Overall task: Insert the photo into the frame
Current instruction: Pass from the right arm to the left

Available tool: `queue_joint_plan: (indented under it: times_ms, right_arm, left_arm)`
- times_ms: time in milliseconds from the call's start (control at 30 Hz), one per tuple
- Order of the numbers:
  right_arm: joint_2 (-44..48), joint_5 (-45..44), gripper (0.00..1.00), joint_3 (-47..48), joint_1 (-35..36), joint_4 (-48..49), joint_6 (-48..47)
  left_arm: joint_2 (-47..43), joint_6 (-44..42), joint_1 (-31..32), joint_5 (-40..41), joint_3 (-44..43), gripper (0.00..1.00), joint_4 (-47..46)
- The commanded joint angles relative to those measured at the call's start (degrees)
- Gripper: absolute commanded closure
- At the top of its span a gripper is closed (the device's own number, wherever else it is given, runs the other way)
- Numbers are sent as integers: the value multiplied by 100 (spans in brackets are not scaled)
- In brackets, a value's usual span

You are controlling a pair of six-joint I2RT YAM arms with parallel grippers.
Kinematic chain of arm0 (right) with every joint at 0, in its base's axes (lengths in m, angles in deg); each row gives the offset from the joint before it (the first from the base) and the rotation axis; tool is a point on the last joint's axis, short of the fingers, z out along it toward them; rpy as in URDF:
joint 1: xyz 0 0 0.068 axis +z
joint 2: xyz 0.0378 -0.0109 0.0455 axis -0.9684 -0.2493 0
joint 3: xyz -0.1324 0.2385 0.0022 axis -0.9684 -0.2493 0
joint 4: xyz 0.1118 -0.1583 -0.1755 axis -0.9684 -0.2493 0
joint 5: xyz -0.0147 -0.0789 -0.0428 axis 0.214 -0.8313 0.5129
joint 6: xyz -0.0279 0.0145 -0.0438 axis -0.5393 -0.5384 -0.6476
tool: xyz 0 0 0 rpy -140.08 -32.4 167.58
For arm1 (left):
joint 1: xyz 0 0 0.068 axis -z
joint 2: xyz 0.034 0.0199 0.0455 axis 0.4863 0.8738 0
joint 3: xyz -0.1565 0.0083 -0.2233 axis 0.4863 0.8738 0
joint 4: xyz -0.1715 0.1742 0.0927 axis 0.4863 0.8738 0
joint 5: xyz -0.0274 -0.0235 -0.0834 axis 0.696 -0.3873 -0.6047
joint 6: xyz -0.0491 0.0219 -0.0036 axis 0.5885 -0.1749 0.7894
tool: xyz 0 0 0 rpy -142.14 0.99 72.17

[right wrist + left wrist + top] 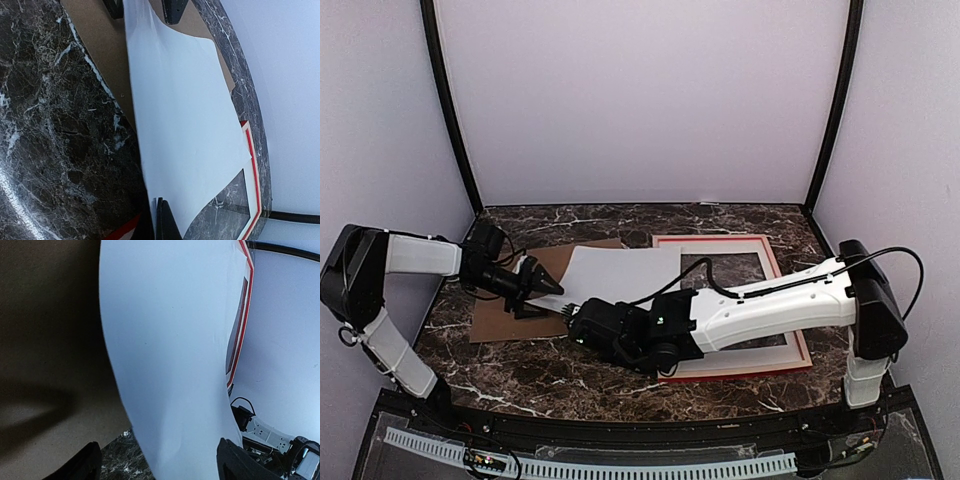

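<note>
The photo (620, 270) shows its plain white back and bows up over the table, one end over the frame's left side. My right gripper (572, 310) is shut on its near edge; in the right wrist view the closed fingers (162, 217) pinch the sheet (185, 125). My left gripper (552, 285) is open, its fingertips (239, 465) standing wide on either side of the photo's left end (170, 340) without pinching it. The frame (720, 240) lies flat at the right, red side up; it also shows in the right wrist view (256, 170).
A brown cardboard backing board (505, 305) lies on the dark marble table (520, 365) under the photo's left end. A white mat border (772, 262) sits inside the frame. The right arm stretches across the frame's near half. Enclosure walls stand close around.
</note>
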Motion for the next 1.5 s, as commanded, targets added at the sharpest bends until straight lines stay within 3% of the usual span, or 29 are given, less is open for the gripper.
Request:
queue_joint_plan:
  times_ms: [0,567,767,1100,1200,1267,1467]
  right_arm:
    - [-32,-96,100,-76,86,197,123]
    - [32,-25,97,-343,132,194,282]
    - [211,11,79,-484,140,166,418]
    - [879,432,55,-723,167,67,982]
    - [1214,721,30,-873,167,-9,1217]
    - [1410,886,21,-980,163,-85,1370]
    - [2078,775,19,-1427,35,-469,1998]
  left_arm:
    - [106,264,150,-283,70,20,-438]
    - [251,744,214,-498,55,76,-1179]
    - [-1,1024,236,-409,150,97,-1488]
    - [-863,1706,418,91,401,100,-2191]
    - [-1047,1935,496,250,465,100,-2573]
    - [-1132,2177,562,391,488,100,-2826]
    - [-1018,2470,922,787,389,100,-3249]
